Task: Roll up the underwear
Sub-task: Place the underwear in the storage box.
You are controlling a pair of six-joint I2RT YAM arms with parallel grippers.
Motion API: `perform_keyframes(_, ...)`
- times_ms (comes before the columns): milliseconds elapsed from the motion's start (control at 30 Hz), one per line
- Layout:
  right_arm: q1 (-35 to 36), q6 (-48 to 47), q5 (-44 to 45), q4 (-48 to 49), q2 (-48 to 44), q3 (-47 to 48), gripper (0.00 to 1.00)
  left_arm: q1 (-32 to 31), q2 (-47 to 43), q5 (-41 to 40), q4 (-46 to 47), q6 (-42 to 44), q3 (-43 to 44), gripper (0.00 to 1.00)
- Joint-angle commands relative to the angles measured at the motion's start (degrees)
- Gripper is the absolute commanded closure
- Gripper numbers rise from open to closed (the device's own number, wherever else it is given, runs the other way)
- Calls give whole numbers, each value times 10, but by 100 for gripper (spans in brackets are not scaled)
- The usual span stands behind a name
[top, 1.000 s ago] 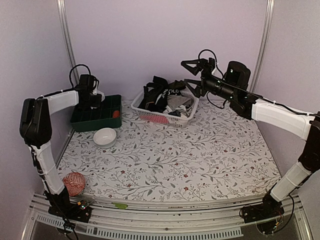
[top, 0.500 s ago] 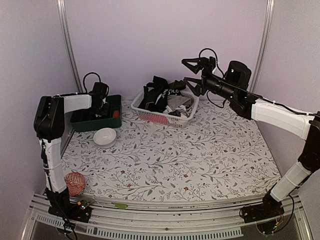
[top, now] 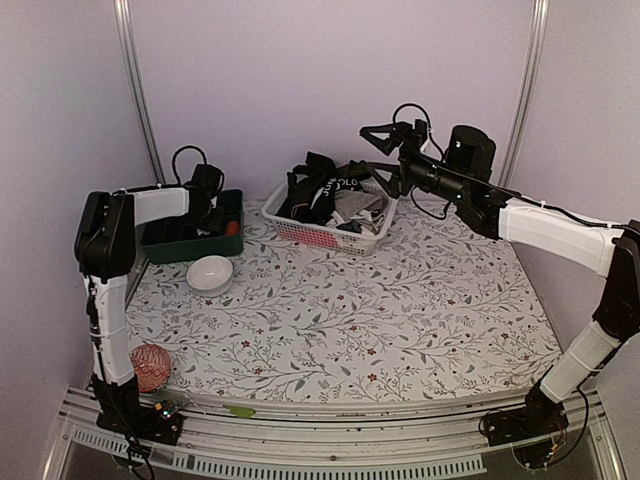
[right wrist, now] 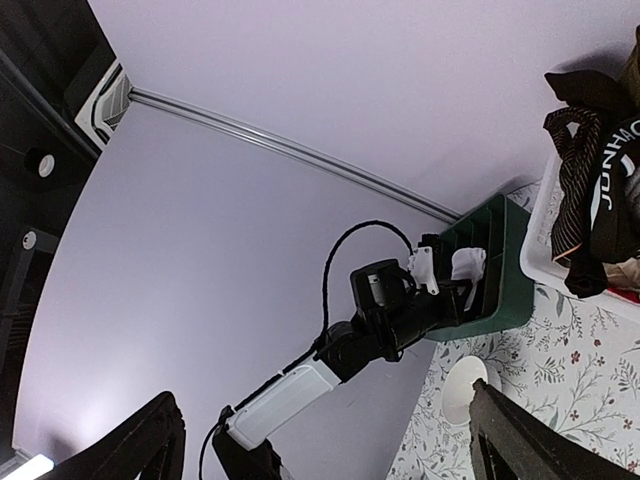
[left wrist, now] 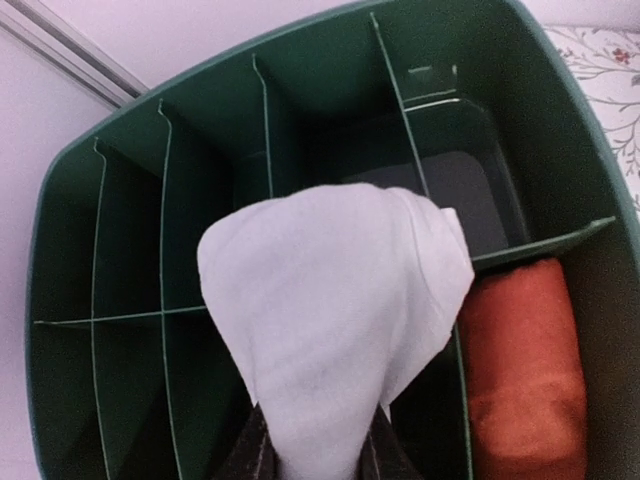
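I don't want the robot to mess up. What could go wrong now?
The white roll seems to hang over a divider of the green bin, so it might land across two slots. It may also unroll when the left hand lets go.

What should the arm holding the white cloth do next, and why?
Probably lower the white rolled underwear into an empty compartment near the orange roll. The left jaws grip it over the green divider box, and it does not look tucked inside yet.

Green divided bin [top: 190, 248], white bowl [top: 210, 273]
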Motion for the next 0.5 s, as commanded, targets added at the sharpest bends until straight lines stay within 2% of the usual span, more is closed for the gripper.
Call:
perform_keyframes(0,-3,-14,1,-11,6,11,1,-22,-5,6,-48,-44,6,100)
perform_keyframes(300,-3,-20,2,-34,9,22,1,-18,-51,3,-67,-68,-3,100)
perform_keyframes(467,-3,-24,3,-43,11,28,1,-6,-93,-39,-61,-47,4,100)
